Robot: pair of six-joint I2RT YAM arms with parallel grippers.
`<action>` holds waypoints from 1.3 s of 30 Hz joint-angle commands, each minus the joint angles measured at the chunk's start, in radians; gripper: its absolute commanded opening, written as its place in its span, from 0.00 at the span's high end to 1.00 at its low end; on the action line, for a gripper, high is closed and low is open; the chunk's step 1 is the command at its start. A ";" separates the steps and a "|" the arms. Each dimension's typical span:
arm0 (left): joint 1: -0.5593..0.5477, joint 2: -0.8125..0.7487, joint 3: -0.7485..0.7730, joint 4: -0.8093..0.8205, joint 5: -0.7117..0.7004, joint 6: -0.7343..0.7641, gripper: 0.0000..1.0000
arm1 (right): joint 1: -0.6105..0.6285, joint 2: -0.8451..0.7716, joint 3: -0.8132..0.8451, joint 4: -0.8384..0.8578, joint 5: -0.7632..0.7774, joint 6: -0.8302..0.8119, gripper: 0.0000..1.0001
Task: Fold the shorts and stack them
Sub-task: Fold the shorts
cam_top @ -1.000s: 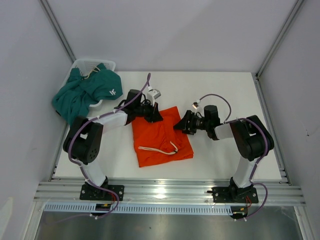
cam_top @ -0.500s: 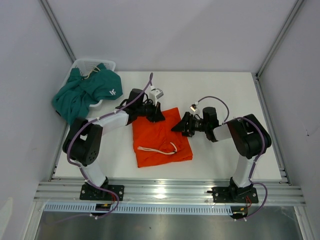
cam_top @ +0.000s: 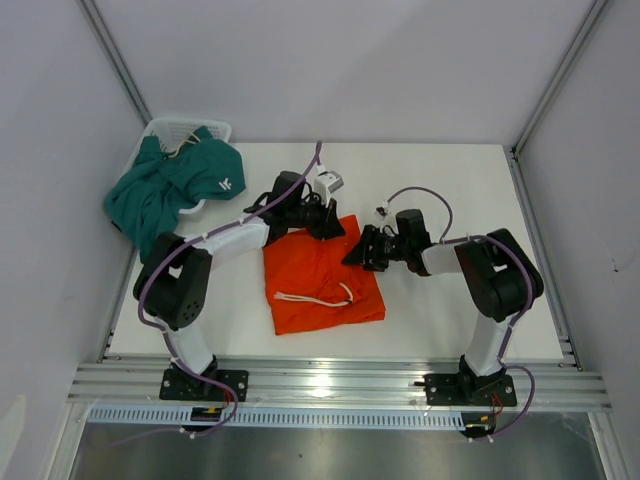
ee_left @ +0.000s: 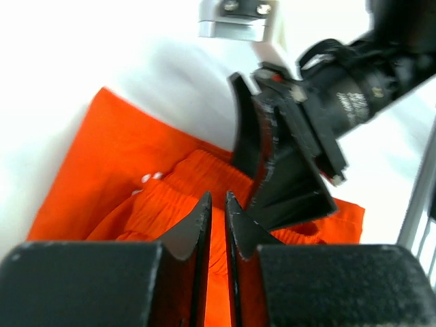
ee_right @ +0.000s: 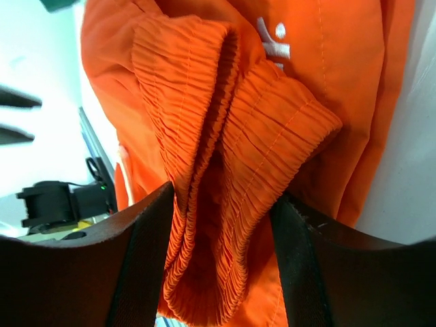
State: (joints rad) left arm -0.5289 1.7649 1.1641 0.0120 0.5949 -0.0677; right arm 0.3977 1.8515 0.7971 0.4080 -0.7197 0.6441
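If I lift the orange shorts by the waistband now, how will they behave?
Probably floppy: the orange shorts' waistband bunches into folds inside the right gripper. Likely light: thin cloth, flat on the table. The loose drawstring may dangle or snag.

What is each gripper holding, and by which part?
The right gripper holds the orange shorts by the bunched waistband. The left gripper is nearly shut at their edge; a hold cannot be told.

Basket [cam_top: 178, 125] and teal shorts [cam_top: 165, 190] block far-left corner; right table [cam_top: 470, 180] open.
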 commanded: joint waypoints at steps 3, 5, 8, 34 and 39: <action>0.000 0.015 0.072 -0.108 -0.130 0.048 0.83 | 0.032 -0.055 0.056 -0.095 0.081 -0.086 0.40; 0.015 0.015 0.078 -0.145 -0.142 0.057 0.78 | 0.041 -0.061 0.060 -0.107 0.091 -0.095 0.38; 0.050 0.013 0.071 -0.165 -0.116 0.054 0.63 | 0.043 -0.061 0.053 -0.080 0.071 -0.084 0.38; 0.050 0.128 0.055 -0.182 0.088 0.062 0.75 | 0.052 -0.052 0.040 -0.028 0.029 -0.081 0.39; 0.037 0.139 0.057 -0.169 0.095 0.065 0.92 | 0.058 -0.057 0.040 -0.035 0.028 -0.092 0.40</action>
State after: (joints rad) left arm -0.4740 1.8973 1.1976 -0.1772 0.6319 -0.0170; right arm 0.4438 1.8301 0.8265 0.3351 -0.6704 0.5816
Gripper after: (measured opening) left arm 0.108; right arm 0.608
